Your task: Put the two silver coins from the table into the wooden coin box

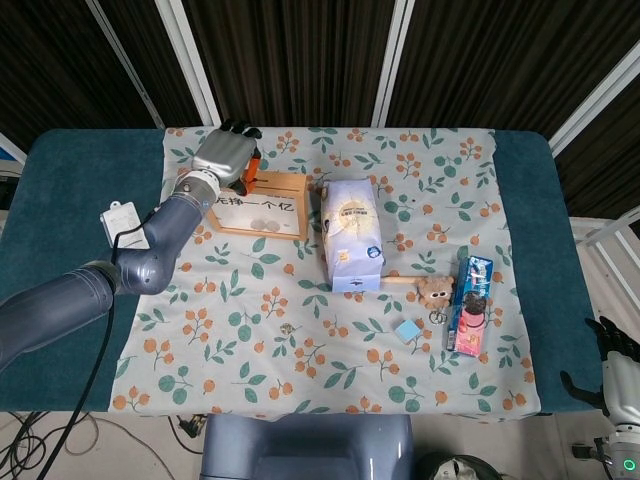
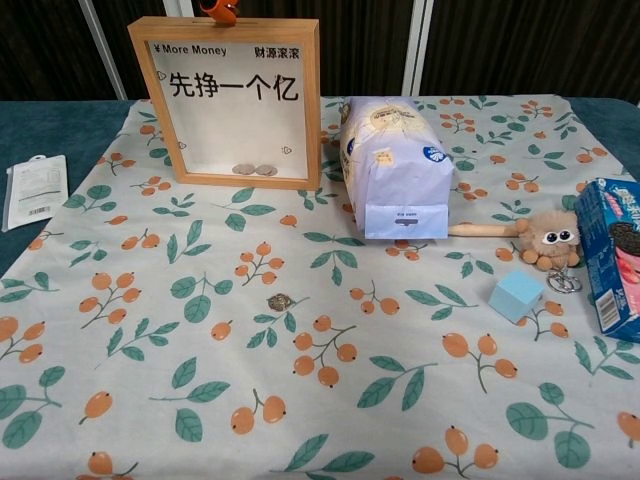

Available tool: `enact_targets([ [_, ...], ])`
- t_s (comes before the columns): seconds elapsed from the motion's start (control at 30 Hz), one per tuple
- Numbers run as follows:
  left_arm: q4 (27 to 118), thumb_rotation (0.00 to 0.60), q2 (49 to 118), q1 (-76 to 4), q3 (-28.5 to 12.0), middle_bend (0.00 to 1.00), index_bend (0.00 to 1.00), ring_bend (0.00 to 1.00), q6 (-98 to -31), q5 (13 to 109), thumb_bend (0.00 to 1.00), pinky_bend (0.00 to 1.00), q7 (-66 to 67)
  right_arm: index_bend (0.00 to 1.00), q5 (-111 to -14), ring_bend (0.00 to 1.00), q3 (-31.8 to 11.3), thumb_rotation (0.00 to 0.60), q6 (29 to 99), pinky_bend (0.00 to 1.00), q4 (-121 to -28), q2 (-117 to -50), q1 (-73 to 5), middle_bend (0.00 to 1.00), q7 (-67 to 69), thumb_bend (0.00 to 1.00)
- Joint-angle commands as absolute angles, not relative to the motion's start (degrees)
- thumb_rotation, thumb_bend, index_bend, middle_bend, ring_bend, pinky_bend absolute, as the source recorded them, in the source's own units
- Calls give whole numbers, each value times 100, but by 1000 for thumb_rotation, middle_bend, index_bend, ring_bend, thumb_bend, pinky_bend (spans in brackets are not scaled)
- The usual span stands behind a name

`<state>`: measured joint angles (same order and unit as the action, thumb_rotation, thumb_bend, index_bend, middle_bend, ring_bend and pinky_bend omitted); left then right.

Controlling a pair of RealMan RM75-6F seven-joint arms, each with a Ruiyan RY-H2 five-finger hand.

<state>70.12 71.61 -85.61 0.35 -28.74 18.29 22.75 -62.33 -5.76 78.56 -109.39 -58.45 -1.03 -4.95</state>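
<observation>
The wooden coin box (image 1: 262, 205) (image 2: 230, 100) stands upright at the back left of the cloth. Two silver coins (image 2: 254, 170) lie side by side on its floor behind the clear front. My left hand (image 1: 225, 155) hovers over the box's top edge, its back toward the head camera. The small orange object it holds shows just above the top edge in the chest view, partly hidden. A small dull coin (image 2: 279, 301) (image 1: 287, 328) lies on the cloth near the middle front. My right hand (image 1: 612, 365) hangs off the table at the lower right, fingers apart and empty.
A white-blue bag (image 1: 352, 235) stands right of the box. A plush toy on a stick (image 2: 548, 238), a light-blue cube (image 2: 517, 293) and a cookie box (image 2: 612, 262) lie at the right. A white packet (image 2: 32, 190) lies on the blue table at the left.
</observation>
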Motion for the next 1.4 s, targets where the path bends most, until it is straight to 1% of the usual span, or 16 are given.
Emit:
enact_targets([
  [0.03,7020,600,7157,-8572,38,115,337,0,-2885,1816,349,0,2269,126,-6230,36,-578,600,7860,0,-10942,-5844,-102,46,-496,369],
  [0.47,7025,600,7146,-8633,122,111,284,0,-2836,1714,341,0,2268,125,-6210,36,-580,600,7857,0,-10951,-5837,-101,46,-496,370],
  [0.57,7007,600,7149,-8648,154,110,281,0,-2823,1689,305,0,2273,125,-6208,36,-582,600,7859,0,-10950,-5836,-101,46,-496,369],
  [0.63,6999,600,7152,-8656,165,110,280,0,-2818,1678,300,0,2273,125,-6209,36,-585,600,7862,0,-10951,-5837,-101,46,-491,369],
  [1.4,7102,600,7096,-8706,201,111,279,0,-2911,1703,300,0,2257,125,-6183,36,-583,600,7861,0,-10963,-5833,-100,46,-505,369],
])
